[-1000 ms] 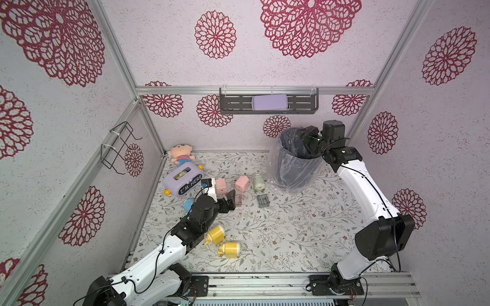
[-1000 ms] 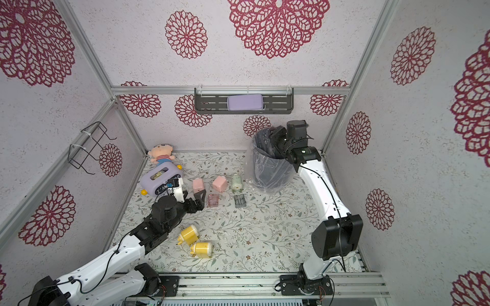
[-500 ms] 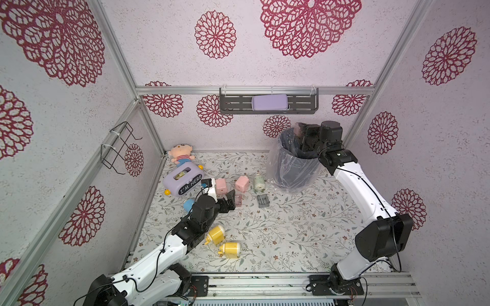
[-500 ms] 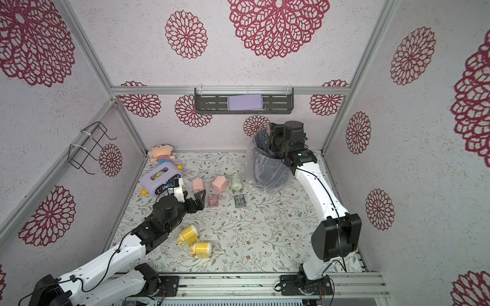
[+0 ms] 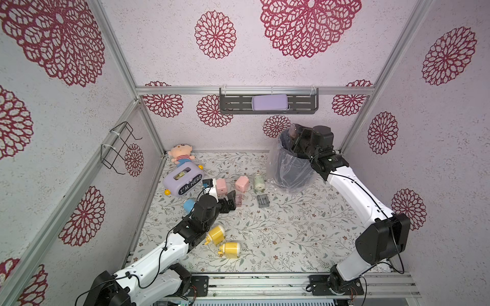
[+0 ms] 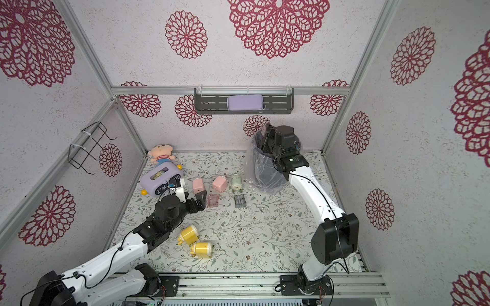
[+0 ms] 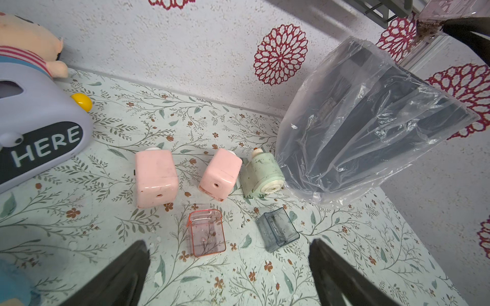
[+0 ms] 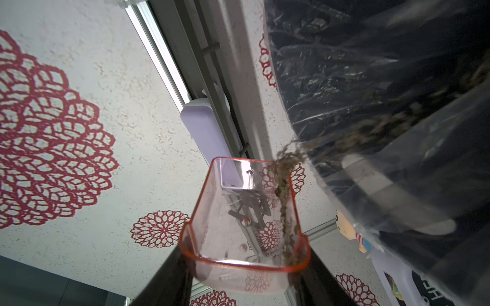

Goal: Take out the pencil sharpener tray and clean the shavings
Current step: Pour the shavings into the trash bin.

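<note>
Hanging tilted at the mouth of the plastic-lined bin, the clear tray with a pink rim is clamped between the right jaws, which press on its two side walls near the thick lip. The right wrist view shows a brown line of shavings along one inner wall. It spills off the tray's far end against the bin's liner. In both top views the right arm reaches up to the bin, which stands at the back of the counter.

The left jaws stand wide apart with nothing between them, well above the counter. Just ahead of them in the left wrist view lie a second pink-rimmed tray and a grey tray, close together but not touching. Beyond those stand two pink sharpeners, with a pale green sharpener just beside the bin's liner.
</note>
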`<state>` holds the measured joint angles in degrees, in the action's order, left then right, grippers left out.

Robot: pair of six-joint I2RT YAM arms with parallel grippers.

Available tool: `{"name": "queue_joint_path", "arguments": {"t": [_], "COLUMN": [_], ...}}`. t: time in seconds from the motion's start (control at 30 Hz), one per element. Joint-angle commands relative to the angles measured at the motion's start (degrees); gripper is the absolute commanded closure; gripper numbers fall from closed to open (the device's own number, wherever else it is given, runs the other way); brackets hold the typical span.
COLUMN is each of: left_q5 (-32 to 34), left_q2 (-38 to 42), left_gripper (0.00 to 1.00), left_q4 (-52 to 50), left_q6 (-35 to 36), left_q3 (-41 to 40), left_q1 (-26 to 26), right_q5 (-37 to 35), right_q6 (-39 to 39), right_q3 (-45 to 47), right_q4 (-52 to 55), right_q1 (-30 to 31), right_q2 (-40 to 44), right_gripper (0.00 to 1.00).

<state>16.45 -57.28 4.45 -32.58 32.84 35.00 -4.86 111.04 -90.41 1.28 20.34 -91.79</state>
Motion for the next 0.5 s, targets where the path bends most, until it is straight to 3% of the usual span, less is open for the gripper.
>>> {"name": "queue_joint_path", "arguments": {"t": [0.0, 0.27, 0.47], "left_q5": [0.54, 0.61, 0.81], "left_q2": [1.03, 0.9, 0.76], "left_gripper": [0.02, 0.03, 0.03], "left_q4": [0.64, 0.71, 0.75], "left_q6": [0.15, 0.14, 0.22], "left_q3": [-0.14, -0.15, -0.13], "left_q1": [0.59, 0.59, 0.61], "right_q5": [-2.7, -2.49, -1.03], "right_q6": [0.6, 2.05, 2.47], "right_q3": [1.34, 11.75, 11.96], "right_q4": [-2.66, -7.27, -8.84], "right_q1": [0.4, -0.04, -0.65], "right_q2": [5.09, 8.95, 8.19], "right_gripper": [0.68, 0.68, 0.68]}}
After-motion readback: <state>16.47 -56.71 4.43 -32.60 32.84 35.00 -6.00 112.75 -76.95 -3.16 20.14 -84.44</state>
